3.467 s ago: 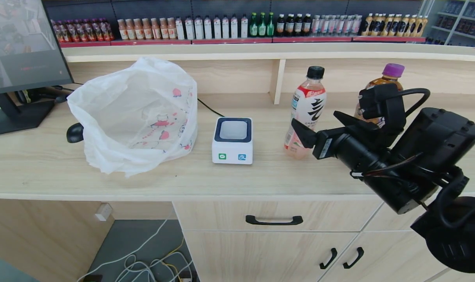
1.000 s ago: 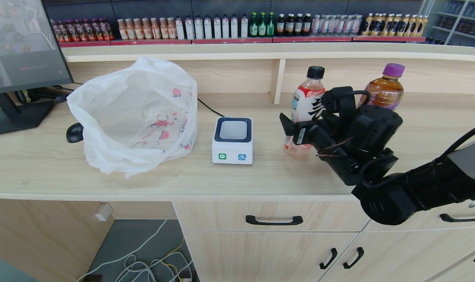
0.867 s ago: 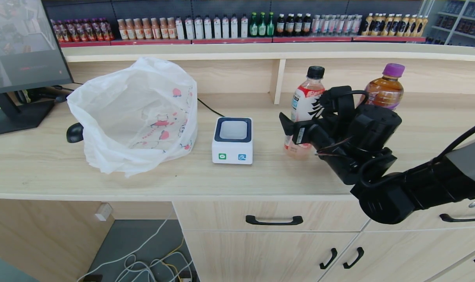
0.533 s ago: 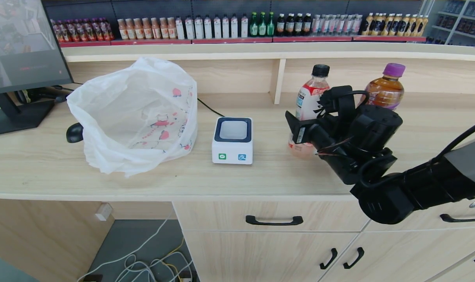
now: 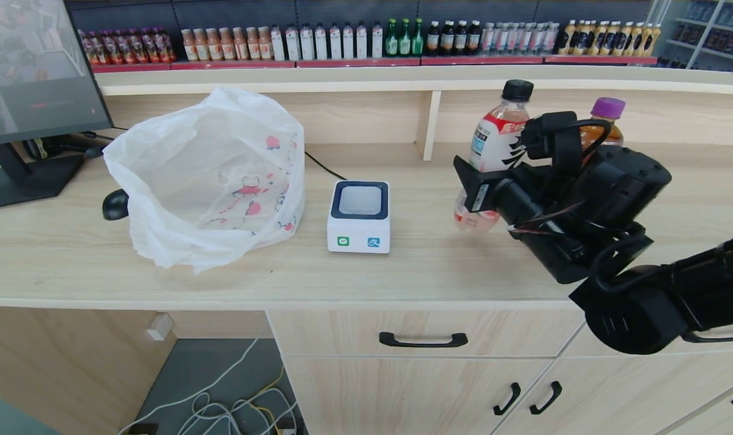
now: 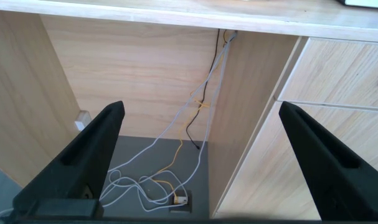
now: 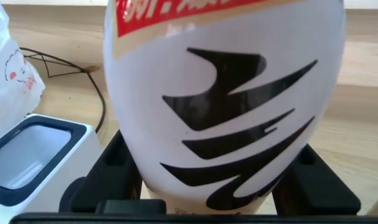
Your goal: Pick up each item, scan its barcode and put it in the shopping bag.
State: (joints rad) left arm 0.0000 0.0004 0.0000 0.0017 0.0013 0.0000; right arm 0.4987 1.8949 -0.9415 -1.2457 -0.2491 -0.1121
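Right pincer [image 5: 486, 184] pinching the pink drink bottle with black cap [image 5: 496, 136], tilted over the pale wooden bench [image 5: 342, 272], right of centre. White box scanner [image 5: 359, 216] mid-frame, white plastic shopping bag [image 5: 209, 175] to its left. Left pincer [image 6: 201, 168] spread wide below the bench edge. Stocked drinks shelf [image 5: 366, 42] along the top.

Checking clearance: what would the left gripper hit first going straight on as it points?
Likely the loose cables hanging before the wooden back panel under the counter; depth is unclear.

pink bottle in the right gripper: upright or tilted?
Tilted: the pink bottle leans with its cap toward the robot's right, clamped in the right gripper.
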